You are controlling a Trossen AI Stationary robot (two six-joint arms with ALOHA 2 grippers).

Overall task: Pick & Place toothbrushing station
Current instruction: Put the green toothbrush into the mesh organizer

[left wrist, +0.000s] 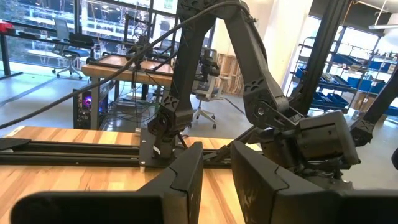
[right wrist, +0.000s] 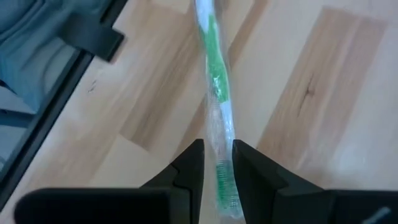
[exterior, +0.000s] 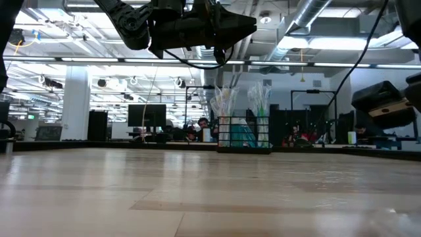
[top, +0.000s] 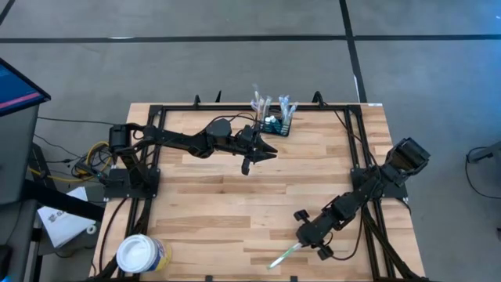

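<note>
The high view looks straight down on the pale wooden plank table [top: 235,196]; the low view skims level across it; the right wrist view sits close above it.

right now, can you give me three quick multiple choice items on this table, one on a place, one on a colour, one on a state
1. Where does the black mesh caddy stand?
A. at the table's far edge, near the middle
B. at the near left corner
C. under the right arm

2. What colour is the wrapped toothbrush?
A. red and black
B. green and white
C. all blue

3. What is the right gripper doing?
A. hanging high with nothing in it
B. part open around the toothbrush
C. gripping the white tub

Answers:
1 A, the high view shows it at the far edge beside the left gripper.
2 B, the right wrist view shows green and white.
3 B, its jaws are still part open around it.
</note>
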